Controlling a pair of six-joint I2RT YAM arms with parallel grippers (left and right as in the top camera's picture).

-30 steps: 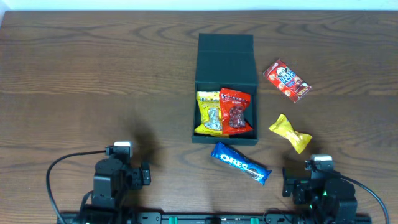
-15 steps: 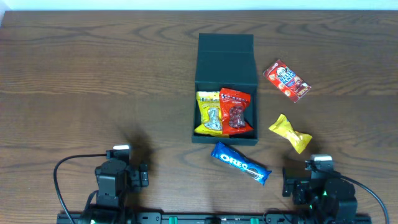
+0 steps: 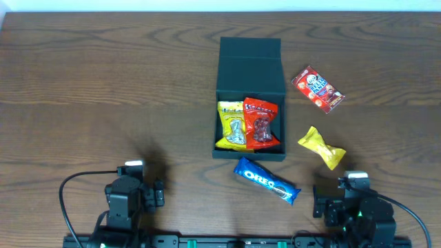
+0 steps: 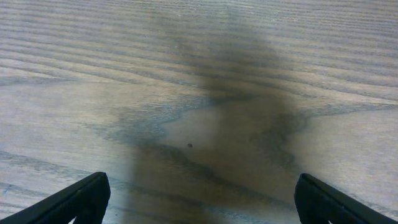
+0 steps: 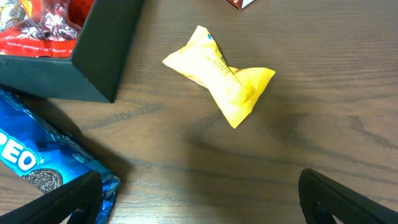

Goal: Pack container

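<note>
While left claw (image 4: 200, 198) and right claw (image 5: 199, 200) wide and empty, container (image 3: 250, 65) open-lidded, yellow packet (image 3: 232, 126) beside red packet (image 3: 261, 124) inside.

My overhead camera looks straight down from well above and takes in the whole surface (image 3: 83, 83). The left wrist camera rides just behind the left hand (image 4: 204, 205) and looks forward and down between its two fingertips. It sits very close to the wood, so all it shares with the overhead view is a bare, shadowed patch ahead of that hand. The right wrist camera sits the same way behind the right hand (image 5: 199, 205). With the overhead view it shares the yellow packet (image 5: 219, 74) ahead of that hand, and the blue cookie packet (image 5: 43, 168) and a corner of the container (image 5: 93, 56) to the hand's left.
</note>
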